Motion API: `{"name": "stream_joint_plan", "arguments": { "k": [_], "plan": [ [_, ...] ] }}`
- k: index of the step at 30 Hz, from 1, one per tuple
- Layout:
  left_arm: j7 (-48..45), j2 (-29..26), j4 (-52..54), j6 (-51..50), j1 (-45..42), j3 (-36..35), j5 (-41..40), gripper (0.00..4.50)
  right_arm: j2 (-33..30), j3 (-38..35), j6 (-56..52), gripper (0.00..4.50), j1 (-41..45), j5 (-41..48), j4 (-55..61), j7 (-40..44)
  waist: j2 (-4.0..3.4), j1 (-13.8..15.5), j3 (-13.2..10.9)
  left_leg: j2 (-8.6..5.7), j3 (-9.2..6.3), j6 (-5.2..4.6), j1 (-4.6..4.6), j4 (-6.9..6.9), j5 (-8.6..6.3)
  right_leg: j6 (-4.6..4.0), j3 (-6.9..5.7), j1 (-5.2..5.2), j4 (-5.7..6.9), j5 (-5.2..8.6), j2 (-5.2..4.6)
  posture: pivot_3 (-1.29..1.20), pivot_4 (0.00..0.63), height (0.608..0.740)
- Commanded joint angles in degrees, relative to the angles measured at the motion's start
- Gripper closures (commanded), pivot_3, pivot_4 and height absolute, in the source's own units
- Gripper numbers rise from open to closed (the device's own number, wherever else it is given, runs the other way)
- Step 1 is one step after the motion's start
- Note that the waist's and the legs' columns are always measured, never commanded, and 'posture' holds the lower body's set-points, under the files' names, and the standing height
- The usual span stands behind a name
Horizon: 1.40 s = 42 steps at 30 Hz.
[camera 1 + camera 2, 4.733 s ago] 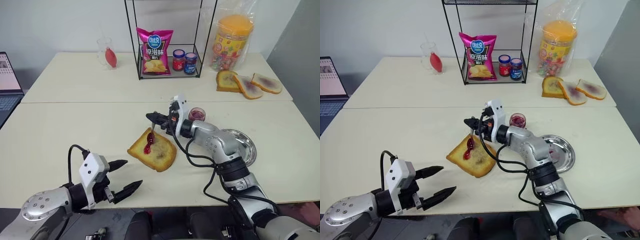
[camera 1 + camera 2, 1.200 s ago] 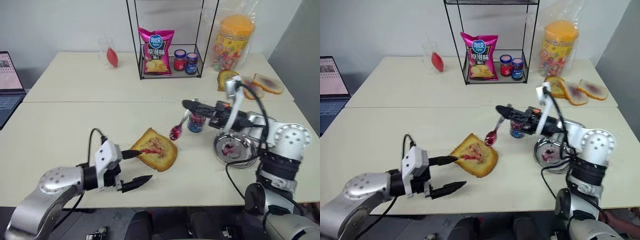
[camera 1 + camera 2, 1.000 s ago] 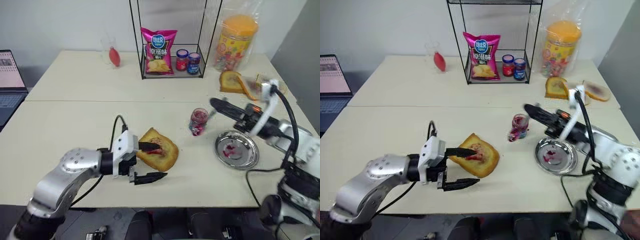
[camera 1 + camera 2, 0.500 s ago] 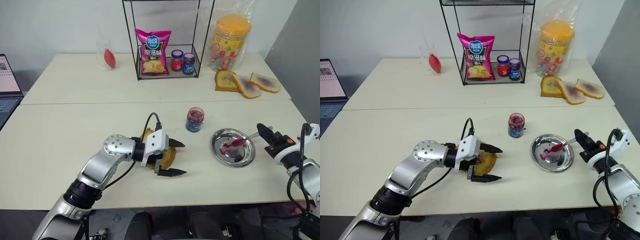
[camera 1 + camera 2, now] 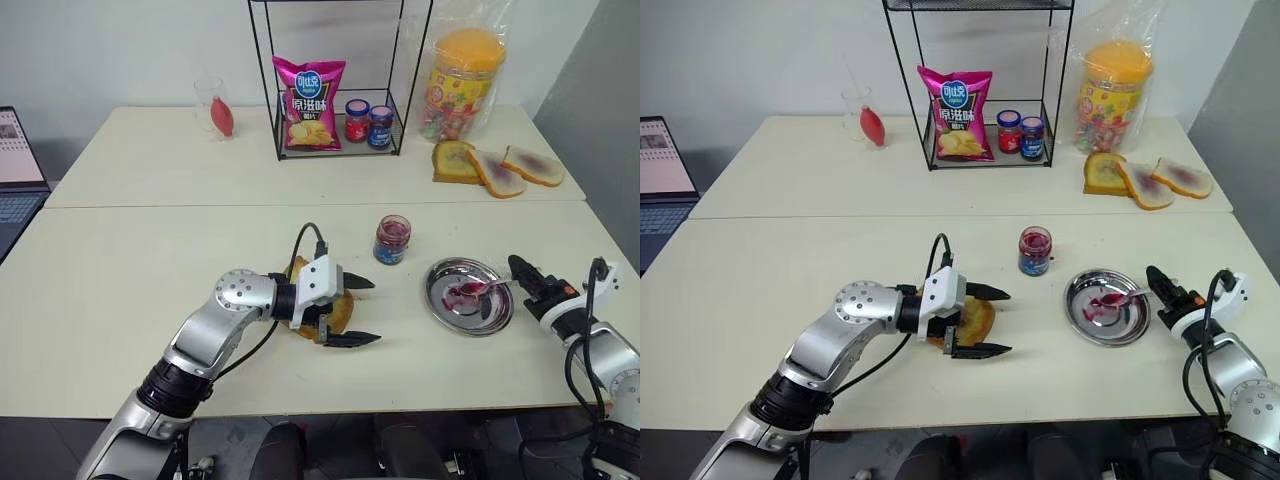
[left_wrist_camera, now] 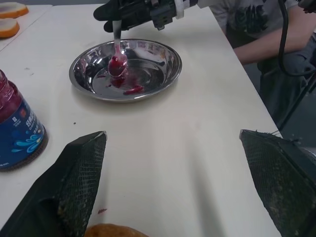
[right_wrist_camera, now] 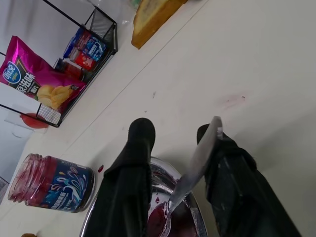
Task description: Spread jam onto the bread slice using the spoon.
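The bread slice lies on the near table, its jam-spread top mostly hidden by my left gripper. That gripper is open, held above the slice. The jam jar stands just beyond, lid off. To the right, the spoon rests with its jam-smeared bowl in a round metal plate. My right gripper is at the plate's right rim, fingers apart. The spoon handle leans against one finger only.
A wire rack at the back holds a crisps bag and two lidded jars. Three spread slices and a bagged orange-lidded tub are back right. A glass stands back left, a laptop far left. A seated person is at the table's near edge.
My right gripper carried the spoon from above the bread over to the metal plate, lowered it in, and its fingers have just parted. My left gripper moved in over the bread.
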<state>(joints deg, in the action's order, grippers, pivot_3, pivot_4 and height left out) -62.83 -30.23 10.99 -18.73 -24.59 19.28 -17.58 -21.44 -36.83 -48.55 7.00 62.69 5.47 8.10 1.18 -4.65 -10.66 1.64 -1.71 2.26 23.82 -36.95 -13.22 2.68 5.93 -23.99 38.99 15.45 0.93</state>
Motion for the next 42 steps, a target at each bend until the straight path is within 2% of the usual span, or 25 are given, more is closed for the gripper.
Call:
{"name": "stream_joint_plan", "arguments": {
  "k": [1,4,10,21,24,26,28,30,34,40,42],
  "plan": [
    [0.5,-0.7,2.7,0.0,0.4,-1.7,-0.3,0.0,-0.8,0.0,1.1,1.94,0.8,0.4,0.1,1.1,0.0,0.0,0.0,0.0,0.0,0.0,0.0,0.0,0.0,0.0,0.0,0.0,0.0,0.0,0.0,0.0,0.15,0.74],
    [0.8,-1.4,3.1,-0.4,1.0,-2.1,-0.4,0.0,-1.3,0.3,1.2,1.18,1.5,0.1,-1.2,1.6,0.0,0.0,0.0,0.0,0.0,0.0,-0.02,0.0,0.0,0.0,0.01,0.0,0.01,0.0,0.0,0.0,0.15,0.74],
    [2.5,-1.3,3.6,-0.4,1.6,-3.4,-0.3,0.0,-2.3,1.1,1.4,0.07,2.3,-0.6,-2.8,2.6,0.0,0.0,0.0,0.0,0.01,0.0,0.0,-0.01,0.0,0.0,0.0,0.01,0.0,0.0,0.0,0.0,0.15,0.74],
    [5.5,-1.6,2.4,0.1,0.6,-7.4,-0.5,0.0,-5.9,0.7,1.2,0.07,3.0,-1.3,-5.2,3.4,-0.01,0.0,0.0,0.0,0.01,0.0,-0.01,-0.01,0.0,0.0,0.01,0.01,0.01,0.0,0.0,0.0,0.15,0.74],
    [6.8,-2.6,1.0,-0.4,-0.6,-11.1,-1.1,0.0,-9.1,0.1,-0.3,0.07,1.5,-1.7,-4.6,4.6,-0.01,0.1,0.0,-0.01,0.0,0.0,-0.01,-0.02,0.0,0.01,0.0,0.01,0.01,-0.01,-0.01,0.0,0.15,0.74],
    [7.5,-4.4,-2.5,0.7,-2.5,-15.0,-0.8,0.0,-14.2,0.0,-1.1,0.07,-0.5,-3.2,-3.5,7.4,-0.01,0.2,0.0,-0.01,-0.03,0.0,-0.01,-0.02,0.0,0.01,-0.03,0.02,0.01,-0.01,0.0,0.0,0.15,0.74],
    [7.1,-7.0,-6.7,2.2,-4.1,-18.4,-0.5,0.0,-20.3,0.4,-1.3,0.07,-2.8,-5.7,-2.3,11.5,-0.01,0.3,0.0,-0.02,-0.03,0.0,-0.01,-0.01,0.0,0.01,-0.04,0.01,0.01,0.0,0.0,0.0,0.15,0.74],
    [6.5,-8.3,-8.5,2.8,-4.6,-19.6,-0.5,0.0,-23.3,1.1,-1.1,0.07,-3.7,-7.1,-2.1,14.2,-0.05,0.4,0.0,-0.05,0.02,0.0,-0.01,0.0,0.0,0.01,0.0,-0.01,-0.01,0.0,-0.02,0.0,0.15,0.74],
    [-0.4,-18.4,-13.7,-1.5,-4.1,-24.2,-2.5,0.0,-39.4,5.7,-1.6,0.07,-12.1,-9.7,9.2,36.2,-0.09,-0.1,0.0,-0.02,0.13,0.0,-0.05,0.03,0.0,0.02,0.07,-0.03,-0.01,0.0,-0.02,0.0,0.15,0.74],
    [-4.0,-24.1,-14.2,-6.0,-1.1,-25.7,-4.0,0.0,-44.1,6.0,-3.1,0.07,-16.2,-9.3,15.3,45.5,0.14,0.1,0.0,0.06,-0.18,0.0,-0.07,0.01,0.0,-0.04,-0.24,0.08,-0.01,0.04,0.02,0.0,0.15,0.74],
    [-6.2,-26.0,-13.3,-8.2,1.3,-27.2,-5.6,0.0,-46.1,6.5,-2.0,0.07,-17.1,-12.0,15.7,48.3,0.16,0.4,0.0,-0.04,-0.14,0.0,-0.06,-0.07,0.0,-0.02,-0.21,0.13,-0.02,0.03,-0.09,0.0,0.15,0.74]
  ]
}}
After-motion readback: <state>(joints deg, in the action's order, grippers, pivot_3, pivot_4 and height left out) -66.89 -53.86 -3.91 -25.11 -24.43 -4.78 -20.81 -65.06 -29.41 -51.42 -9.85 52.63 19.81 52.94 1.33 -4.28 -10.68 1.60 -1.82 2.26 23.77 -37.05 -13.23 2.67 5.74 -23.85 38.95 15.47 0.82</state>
